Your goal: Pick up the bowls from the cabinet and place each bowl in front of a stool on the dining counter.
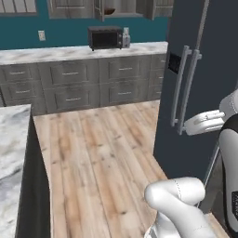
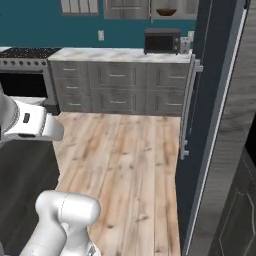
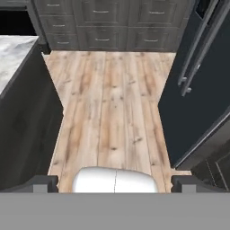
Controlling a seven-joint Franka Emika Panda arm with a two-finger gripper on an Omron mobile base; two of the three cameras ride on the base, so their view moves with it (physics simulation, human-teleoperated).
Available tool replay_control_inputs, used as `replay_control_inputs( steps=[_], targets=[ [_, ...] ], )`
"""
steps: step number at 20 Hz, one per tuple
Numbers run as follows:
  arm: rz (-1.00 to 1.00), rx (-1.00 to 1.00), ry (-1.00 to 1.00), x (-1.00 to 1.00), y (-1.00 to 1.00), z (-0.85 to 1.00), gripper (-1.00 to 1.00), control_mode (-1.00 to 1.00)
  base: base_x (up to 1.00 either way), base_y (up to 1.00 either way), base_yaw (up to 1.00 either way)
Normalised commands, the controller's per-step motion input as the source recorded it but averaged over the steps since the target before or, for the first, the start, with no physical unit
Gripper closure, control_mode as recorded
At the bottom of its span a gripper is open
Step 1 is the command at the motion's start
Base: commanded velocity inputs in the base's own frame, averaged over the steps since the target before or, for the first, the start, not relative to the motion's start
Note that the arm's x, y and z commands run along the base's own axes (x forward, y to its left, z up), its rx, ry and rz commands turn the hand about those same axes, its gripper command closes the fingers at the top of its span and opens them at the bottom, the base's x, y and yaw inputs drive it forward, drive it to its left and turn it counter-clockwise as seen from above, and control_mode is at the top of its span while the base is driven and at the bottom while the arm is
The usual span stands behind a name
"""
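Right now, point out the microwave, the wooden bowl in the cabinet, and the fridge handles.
microwave [image 1: 105,37]: left base view, middle of its dark door.
wooden bowl [image 2: 166,12]: right base view, its brown side, on the cabinet shelf.
fridge handles [image 1: 182,88]: left base view, mid-length of a pale bar.

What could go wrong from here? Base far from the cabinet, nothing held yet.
1. The dark fridge stands close on the right with handles sticking out; driving forward, the arm's elbow could clip them.
2. The dining counter edge is near on the left, so the passage looks tight.
3. The wooden bowl sits high in the open cabinet above the microwave; reach may be marginal.
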Motion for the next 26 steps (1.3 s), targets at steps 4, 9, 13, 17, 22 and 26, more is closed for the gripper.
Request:
replay_control_inputs(
  steps=[4,9,13,17,22,26],
  targets=[
    [0.0,0.0,0.0,0.0,0.0,0.0,-1.0,1.0,1.0,0.0,-0.06],
    [0.0,0.0,0.0,0.0,0.0,0.0,-1.0,1.0,1.0,0.09,-0.05],
    [0.0,0.0,0.0,0.0,0.0,0.0,-1.0,1.0,1.0,0.16,-0.05],
    [0.0,0.0,0.0,0.0,0.0,0.0,-1.0,1.0,1.0,0.18,-0.05],
    [0.0,0.0,0.0,0.0,0.0,0.0,-1.0,1.0,1.0,0.07,-0.05],
    [0.0,0.0,0.0,0.0,0.0,0.0,-1.0,1.0,1.0,0.03,-0.05]
  ],
)
